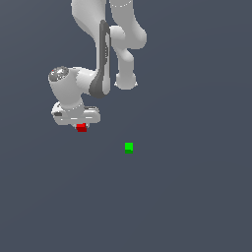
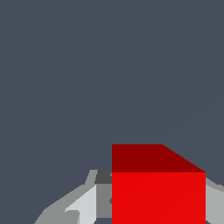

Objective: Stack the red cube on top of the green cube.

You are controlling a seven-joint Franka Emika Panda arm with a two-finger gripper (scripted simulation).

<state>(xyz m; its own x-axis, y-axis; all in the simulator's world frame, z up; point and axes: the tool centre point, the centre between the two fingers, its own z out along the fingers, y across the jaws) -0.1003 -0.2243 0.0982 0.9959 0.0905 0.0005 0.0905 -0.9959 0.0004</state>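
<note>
You see red cube [image 1: 81, 127] directly under white gripper [image 1: 80, 123], touching its underside in exterior view. Wrist view: red cube [image 2: 158, 192] sits between grey fingers [image 2: 81, 205], one finger on each side, pressed against its faces, so fingers look clamped on red cube. Green cube [image 1: 129, 147] sits well apart from red cube, toward exterior view's right and slightly lower in picture, alone on dark floor [image 1: 187, 197].
</note>
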